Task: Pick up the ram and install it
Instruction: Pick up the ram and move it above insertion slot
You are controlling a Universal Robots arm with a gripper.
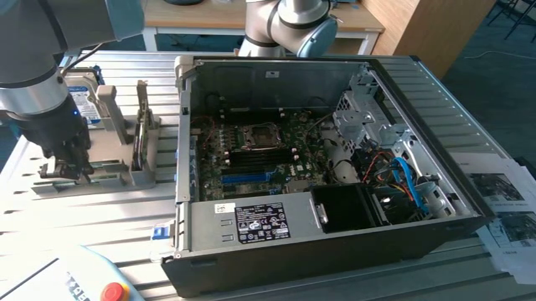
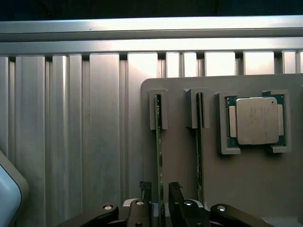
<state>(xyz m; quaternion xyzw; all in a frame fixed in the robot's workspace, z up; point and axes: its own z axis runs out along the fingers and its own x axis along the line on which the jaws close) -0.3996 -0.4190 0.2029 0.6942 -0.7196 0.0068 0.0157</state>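
The ram (image 2: 160,156) is a thin green stick standing on edge in a slot of the grey holder (image 2: 189,189). In the wrist view my gripper (image 2: 160,201) is open, one dark fingertip (image 2: 143,201) on each side of the stick, with a narrow gap to it. A second stick (image 2: 200,151) stands in the neighbouring slot. In the exterior view my gripper (image 1: 65,169) hangs low over the near end of the holder (image 1: 109,179), at the exterior view's left, beside the open computer case (image 1: 318,238).
A processor chip (image 2: 258,120) lies in a pocket of the holder. Inside the case the motherboard (image 1: 260,150) shows a blue slot strip (image 1: 247,177). A hard drive (image 1: 84,94) stands behind the holder. A red stop button (image 1: 113,291) sits near the front edge, and papers (image 1: 503,200) lie at the right.
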